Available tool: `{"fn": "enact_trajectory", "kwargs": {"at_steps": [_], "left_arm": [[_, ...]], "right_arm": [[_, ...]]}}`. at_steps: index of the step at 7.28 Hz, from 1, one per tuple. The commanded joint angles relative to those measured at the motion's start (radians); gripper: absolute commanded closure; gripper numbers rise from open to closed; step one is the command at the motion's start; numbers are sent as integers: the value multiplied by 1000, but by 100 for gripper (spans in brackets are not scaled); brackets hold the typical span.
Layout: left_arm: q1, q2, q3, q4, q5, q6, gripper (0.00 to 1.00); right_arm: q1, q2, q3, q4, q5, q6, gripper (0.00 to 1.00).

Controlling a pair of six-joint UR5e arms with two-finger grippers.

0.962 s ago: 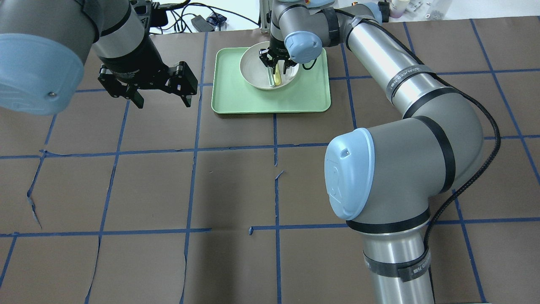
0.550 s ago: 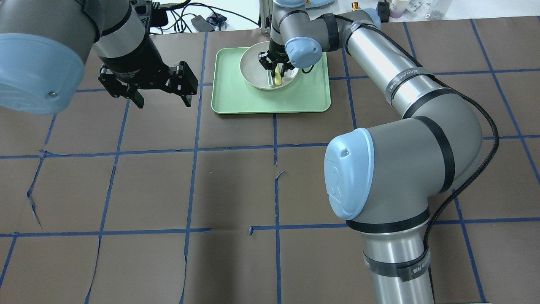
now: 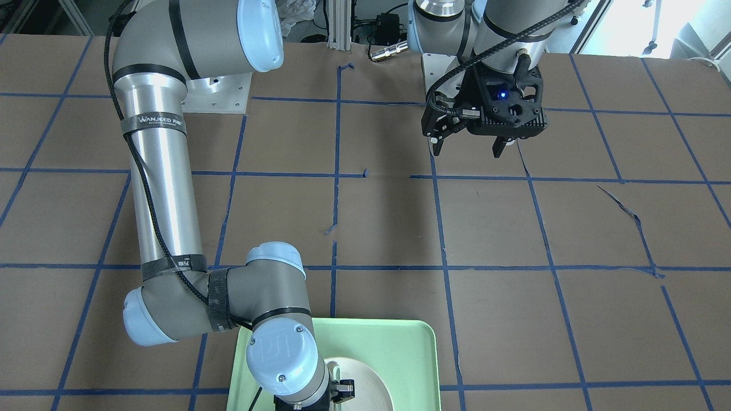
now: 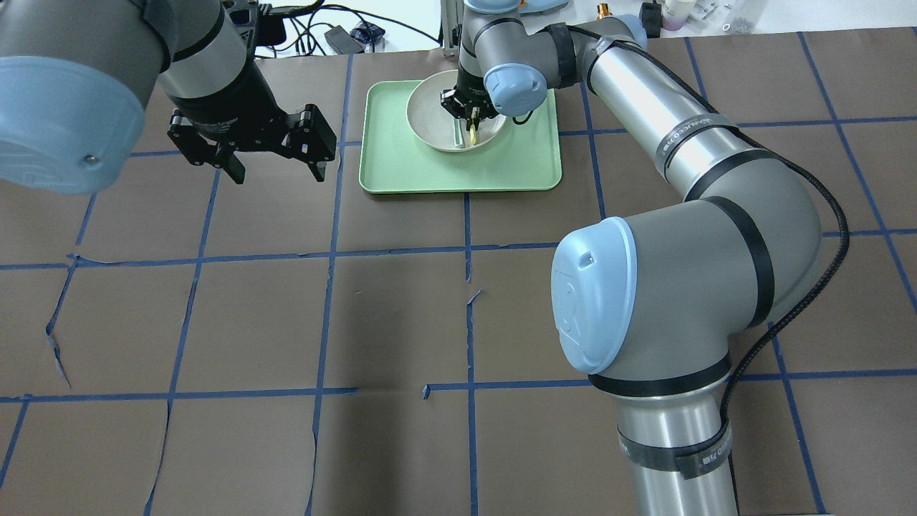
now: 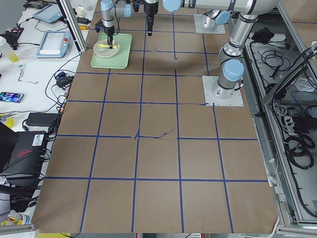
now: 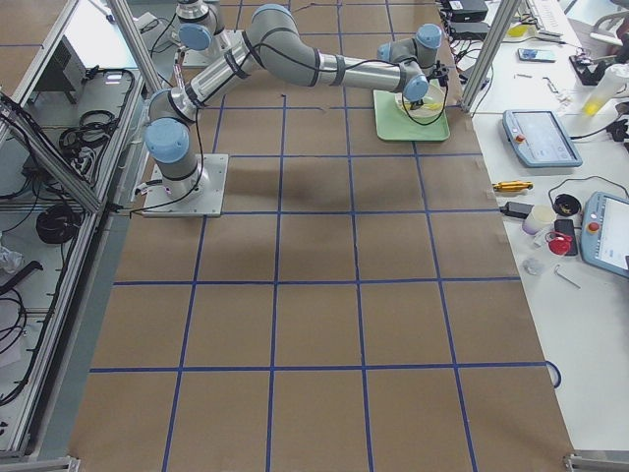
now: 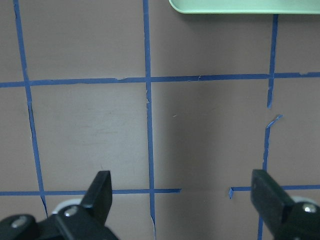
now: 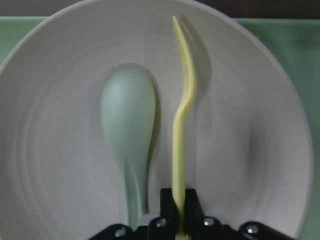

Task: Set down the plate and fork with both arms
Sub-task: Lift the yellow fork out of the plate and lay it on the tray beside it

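In the front-facing view, the right arm (image 3: 165, 188) reaches over the light green tray (image 3: 411, 342) and hides most of the plate (image 3: 374, 383) lying on it. The left gripper (image 3: 467, 150) hangs well away from the tray with its jaws spread and nothing between them.

From overhead, the right gripper (image 4: 469, 116) points straight down into the plate, which sits toward the tray's far edge. The tip of the yellow fork (image 4: 473, 135) shows just beyond the fingers. The left gripper is off the tray's left side, above the table (image 4: 394, 322).

The two side views show the plate on the tray, but everything is too small to judge the grip.

The left wrist view shows only a strip of the tray's edge at the top, with two widely parted fingers over bare table.

The right wrist view shows the grip best. The jaws are pinched shut partway along the fork's handle. The fork runs away from them across the plate, and the grey-green spoon (image 8: 129, 115) lies just beside it.

The step in hand looks like lifting the fork out. Because the hold is partway along the handle, the fork could swing, so a slow, straight rise would suit. It should clear the plate's rim before any sideways travel off the tray. The spoon's handle is very near one finger and may be nudged. The open left gripper could then take the plate by its rim on the tray's left side.
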Motion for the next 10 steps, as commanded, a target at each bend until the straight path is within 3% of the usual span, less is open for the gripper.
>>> {"fn": "enact_trajectory", "kwargs": {"at_steps": [1,4,7,9,10], "left_arm": [[0,0,0,0,0,0,0],[2,0,3,0,0,0,0],[0,-5,0,2,0,0,0],[2,-8,-1,5,0,0,0],[2,-8,-1,5,0,0,0]], "right_arm": [[-2,-36,8,5,-8,-13,85],[-31,-98,51,55,-51,-129,85],[-112,-145,195,52,-43,-117,85],[-126,-161,220,45,-46,-117,85],[-126,-161,226,45,-45,-113,67]]}}
